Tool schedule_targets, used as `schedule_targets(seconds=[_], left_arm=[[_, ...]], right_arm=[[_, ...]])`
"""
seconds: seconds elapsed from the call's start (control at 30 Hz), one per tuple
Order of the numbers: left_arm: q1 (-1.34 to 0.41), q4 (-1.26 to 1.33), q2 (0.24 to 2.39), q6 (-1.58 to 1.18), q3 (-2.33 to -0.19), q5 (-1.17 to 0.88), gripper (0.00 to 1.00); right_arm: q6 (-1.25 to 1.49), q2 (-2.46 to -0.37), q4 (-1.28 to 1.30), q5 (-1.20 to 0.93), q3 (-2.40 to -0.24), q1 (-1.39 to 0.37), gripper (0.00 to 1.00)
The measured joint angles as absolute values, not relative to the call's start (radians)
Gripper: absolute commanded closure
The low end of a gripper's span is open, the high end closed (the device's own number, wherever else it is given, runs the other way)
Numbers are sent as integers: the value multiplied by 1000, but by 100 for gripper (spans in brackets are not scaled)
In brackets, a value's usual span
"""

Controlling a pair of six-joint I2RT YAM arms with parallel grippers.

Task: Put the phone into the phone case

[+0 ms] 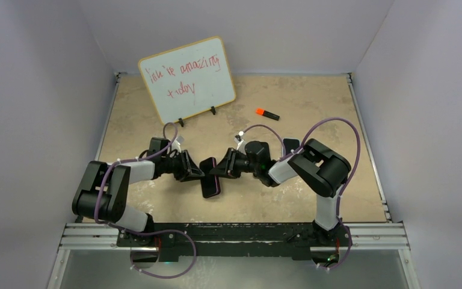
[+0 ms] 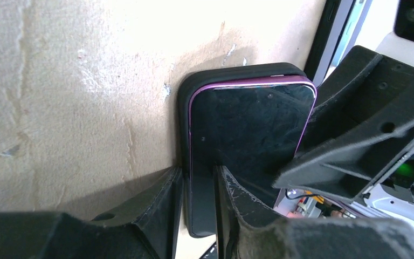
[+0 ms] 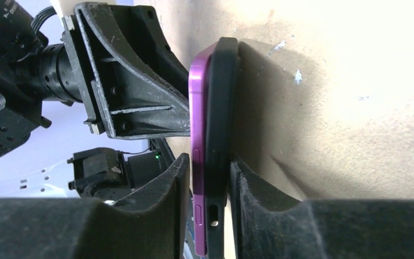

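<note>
The phone (image 2: 248, 129), with a dark screen and a purple frame, lies against the black phone case (image 2: 237, 73), and both are held nearly flat just above the table. Its purple side (image 3: 198, 118) stands beside the case's rim (image 3: 218, 108) along the whole visible edge. My left gripper (image 2: 199, 199) is slightly open around one edge of the phone and case. From the opposite side, my right gripper (image 3: 207, 199) pinches the pair, one finger on the phone and one on the case. In the top view the phone (image 1: 210, 180) hangs between the left gripper (image 1: 194, 171) and right gripper (image 1: 227, 167).
A whiteboard (image 1: 187, 78) with red writing stands on its easel at the back left. An orange marker (image 1: 267, 113) lies at the back, right of centre. Grey walls close in the tan table (image 1: 156, 120) on three sides.
</note>
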State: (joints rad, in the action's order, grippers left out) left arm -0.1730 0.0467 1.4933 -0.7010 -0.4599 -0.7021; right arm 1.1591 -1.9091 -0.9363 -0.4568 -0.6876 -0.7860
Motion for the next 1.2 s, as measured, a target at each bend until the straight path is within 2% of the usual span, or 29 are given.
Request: schedule_targets(seconds=[0.2, 0.3, 0.5, 0.73, 1.0, 1.2], left_arm=[[-173, 52, 1493, -714, -459, -707, 64], [-173, 58, 1493, -716, -458, -714, 60], [-177, 44, 1477, -706, -463, -732, 44], [-182, -51, 1385, -620, -488, -727, 25], [-184, 125, 1238, -685, -485, -884, 21], [-184, 453, 1198, -884, -412, -984, 29]], right_arm=[[1166, -1909, -944, -438, -667, -786, 100], [1160, -1909, -931, -434, -666, -785, 100], [1131, -1881, -876, -410, -668, -785, 100], [1065, -1699, -744, -384, -657, -755, 100], [1049, -1482, -750, -406, -618, -689, 100], [1103, -1438, -852, -469, -584, -694, 100]])
